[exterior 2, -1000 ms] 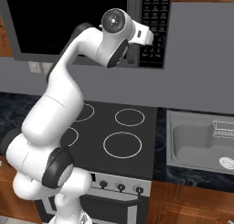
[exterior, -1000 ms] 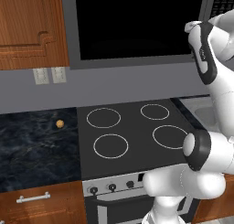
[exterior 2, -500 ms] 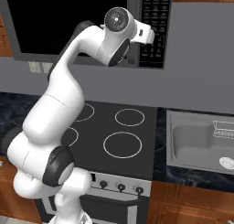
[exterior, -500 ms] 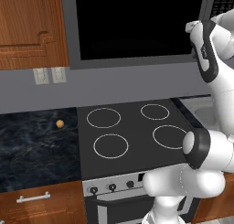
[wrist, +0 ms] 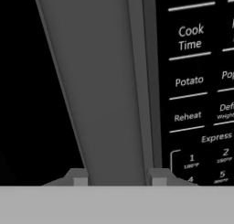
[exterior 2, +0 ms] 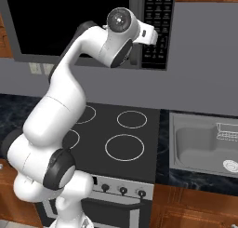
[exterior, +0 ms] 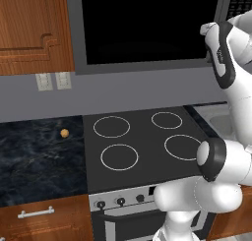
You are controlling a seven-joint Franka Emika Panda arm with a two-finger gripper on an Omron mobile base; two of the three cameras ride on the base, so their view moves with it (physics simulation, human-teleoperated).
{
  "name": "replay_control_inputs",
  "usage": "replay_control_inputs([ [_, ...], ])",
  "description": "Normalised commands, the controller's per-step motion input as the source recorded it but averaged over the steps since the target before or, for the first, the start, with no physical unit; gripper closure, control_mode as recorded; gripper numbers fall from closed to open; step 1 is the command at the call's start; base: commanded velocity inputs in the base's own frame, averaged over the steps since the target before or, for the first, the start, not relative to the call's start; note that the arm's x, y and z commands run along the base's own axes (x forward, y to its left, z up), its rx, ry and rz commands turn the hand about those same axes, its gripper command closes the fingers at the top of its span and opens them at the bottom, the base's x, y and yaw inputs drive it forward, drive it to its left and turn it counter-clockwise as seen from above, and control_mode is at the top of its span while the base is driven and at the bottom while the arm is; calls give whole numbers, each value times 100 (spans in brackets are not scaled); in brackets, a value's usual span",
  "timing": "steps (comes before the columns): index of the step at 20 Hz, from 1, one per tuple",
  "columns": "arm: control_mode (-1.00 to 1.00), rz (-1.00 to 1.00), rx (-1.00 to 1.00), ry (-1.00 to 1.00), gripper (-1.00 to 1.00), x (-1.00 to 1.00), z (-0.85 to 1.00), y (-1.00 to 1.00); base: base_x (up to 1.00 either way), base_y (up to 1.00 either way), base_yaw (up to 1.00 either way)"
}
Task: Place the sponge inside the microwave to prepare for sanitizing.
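At the microwave [exterior 2: 69, 22], the gripper [wrist: 116, 178] clasps the handle [wrist: 105, 90] of the shut door; opening it and fetching the sponge remain.

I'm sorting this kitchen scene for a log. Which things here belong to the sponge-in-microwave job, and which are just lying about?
Part of the job:
- microwave, door closed
- its grey bar handle, between the fingers
- gripper, shut on the handle

Just lying about:
- small tan ball on the dark counter
- stove with four burner rings
- sink
- wall outlets
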Motion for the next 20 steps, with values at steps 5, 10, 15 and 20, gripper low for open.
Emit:
replay_control_inputs([
  [5, -100, 0, 0, 0, 100, -2, 0, 0, 0, 0, 0],
  [10, -100, 0, 0, 0, 100, -45, 0, 2, 0, 0, 0],
  [15, -100, -8, 0, 1, 100, -69, -1, 17, 0, 0, 0],
  [20, -100, -15, -4, 9, 100, -75, 0, 12, 0, 0, 0],
])
